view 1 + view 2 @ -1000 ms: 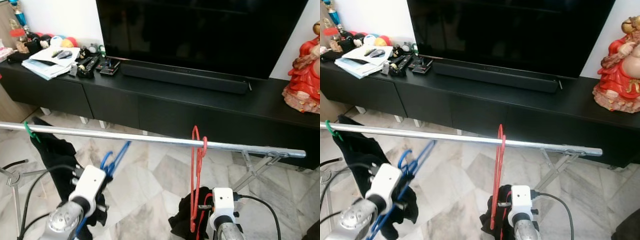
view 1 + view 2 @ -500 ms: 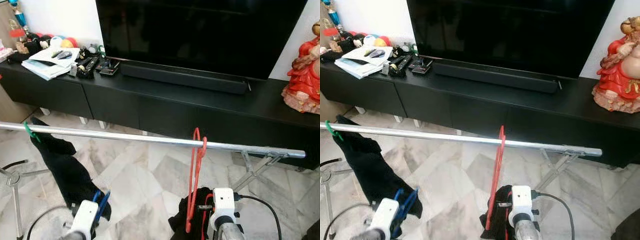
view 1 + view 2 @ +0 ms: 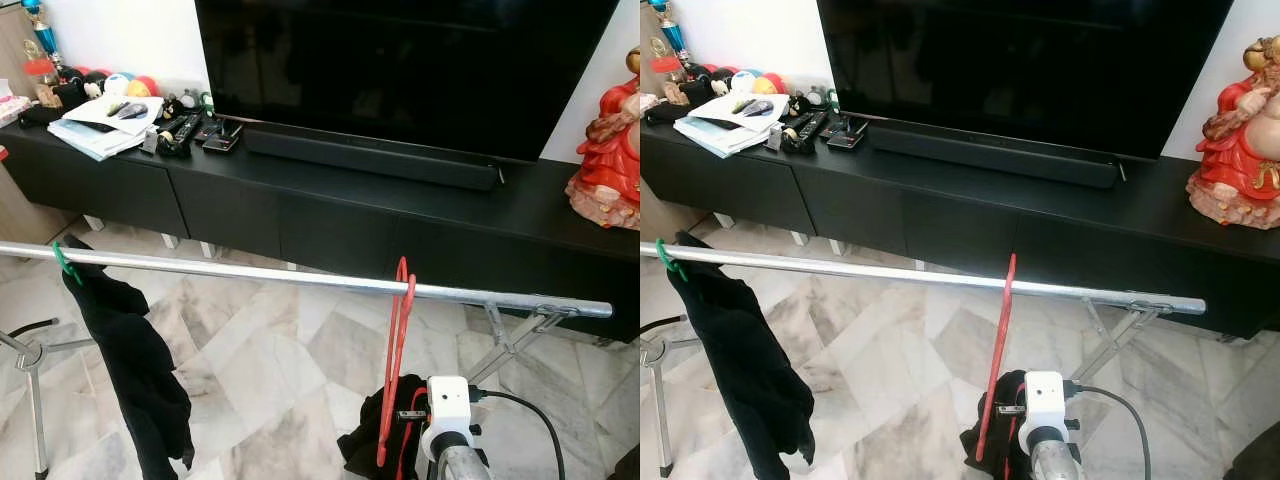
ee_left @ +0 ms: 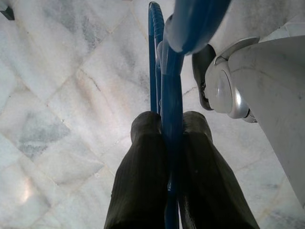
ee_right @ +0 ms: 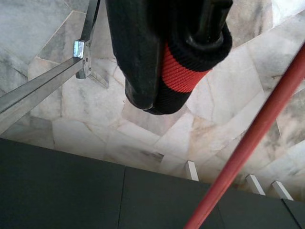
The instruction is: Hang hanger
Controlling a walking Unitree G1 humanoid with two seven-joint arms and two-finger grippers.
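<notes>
A silver rail (image 3: pixel 250 275) runs across in front of me. A red hanger (image 3: pixel 398 360) hangs by its hook near the rail's right end. Below it, beside my right wrist (image 3: pixel 447 405), a black-and-red cloth (image 3: pixel 372 442) bunches up. In the right wrist view my right gripper (image 5: pixel 167 90) is shut on that cloth (image 5: pixel 178 71), and the red hanger's bar (image 5: pixel 257 129) passes beside it without touching. In the left wrist view my left gripper (image 4: pixel 167 124) is shut on a blue hanger (image 4: pixel 171 90), low over the marble floor.
A black garment (image 3: pixel 135 370) hangs from a green hook (image 3: pixel 63 262) at the rail's left end. Behind the rail stands a long black TV cabinet (image 3: pixel 330 215) with a TV (image 3: pixel 400 70), a red statue (image 3: pixel 610 140) and papers (image 3: pixel 100 125). The rack's folding leg (image 3: pixel 510 340) slants down at the right.
My left arm has dropped out of the eye views, taking the blue hanger down with it. The red hanger stays on the rail and the right arm has barely moved.
</notes>
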